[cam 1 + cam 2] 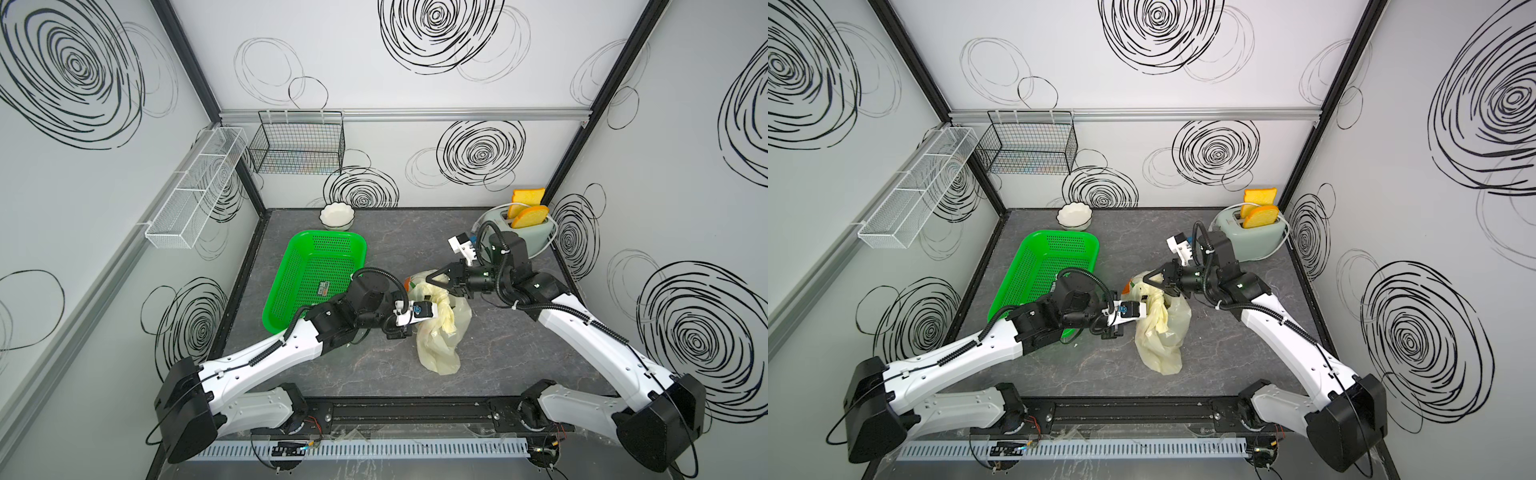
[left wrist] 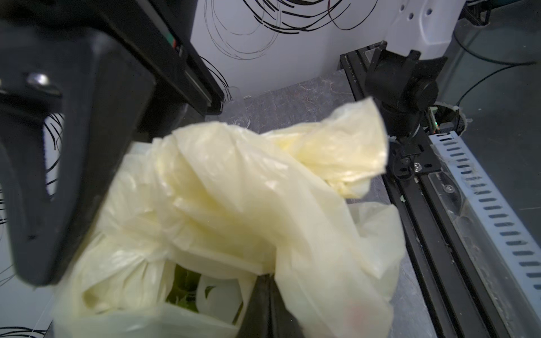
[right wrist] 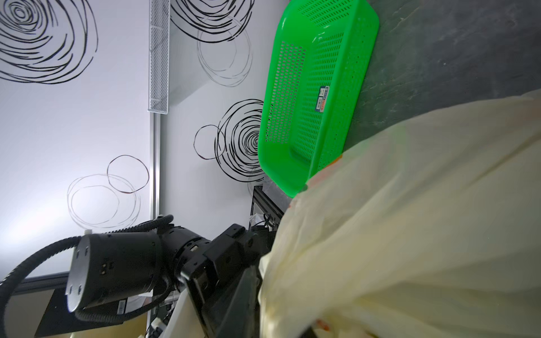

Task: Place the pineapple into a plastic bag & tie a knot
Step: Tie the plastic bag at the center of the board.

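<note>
Plastic bag (image 1: 436, 349) lies crumpled, pale yellow, translucent, partly twisted

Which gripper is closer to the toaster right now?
Right. The right gripper is at the far end of the plastic bag, on the side facing the toaster, with a gap between them. The left gripper is at the bag's left side, farther off.

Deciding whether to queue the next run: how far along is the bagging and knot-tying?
Looks done: green leaves show inside the plastic bag, suggesting the fruit is in. In hand: the left gripper is shut on bag plastic; the right gripper sits at the bag's top, grip unclear. Remaining: a handle strip looks twisted, but no finished knot shows.
</note>
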`<action>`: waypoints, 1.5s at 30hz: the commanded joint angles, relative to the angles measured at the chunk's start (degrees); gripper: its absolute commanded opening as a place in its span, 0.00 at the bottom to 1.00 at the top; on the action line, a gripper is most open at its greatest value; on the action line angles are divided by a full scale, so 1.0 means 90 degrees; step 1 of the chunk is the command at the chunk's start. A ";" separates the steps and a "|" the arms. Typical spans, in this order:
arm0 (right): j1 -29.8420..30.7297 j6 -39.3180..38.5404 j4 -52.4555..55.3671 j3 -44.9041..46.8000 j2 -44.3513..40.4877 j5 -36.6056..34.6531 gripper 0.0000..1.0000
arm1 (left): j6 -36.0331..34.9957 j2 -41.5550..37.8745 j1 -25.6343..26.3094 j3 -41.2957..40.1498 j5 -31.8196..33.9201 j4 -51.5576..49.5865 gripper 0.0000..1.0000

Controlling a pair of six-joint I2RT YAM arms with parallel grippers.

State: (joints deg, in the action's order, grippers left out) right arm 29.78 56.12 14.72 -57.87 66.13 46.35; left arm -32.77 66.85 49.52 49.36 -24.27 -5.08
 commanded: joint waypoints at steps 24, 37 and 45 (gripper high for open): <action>0.0120 -0.1008 0.0039 -0.0061 0.0461 0.1890 0.20 | 0.0452 -0.0257 -0.0120 -0.0791 0.0342 0.1534 0.05; 0.0093 0.0652 -0.2467 0.0654 0.0202 0.3010 0.02 | 0.1424 -0.0170 -0.0334 -0.1272 -0.0062 0.2697 0.14; -0.0064 0.0620 -0.2595 0.1034 0.0104 0.2995 0.00 | 0.1988 -0.0849 -0.0480 -0.1791 -0.0321 0.2980 0.31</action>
State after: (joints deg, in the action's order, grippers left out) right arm 29.69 60.95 -4.75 -49.23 69.12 70.59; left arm -18.39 62.50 46.24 34.79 -25.54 17.67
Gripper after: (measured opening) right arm 0.045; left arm 0.300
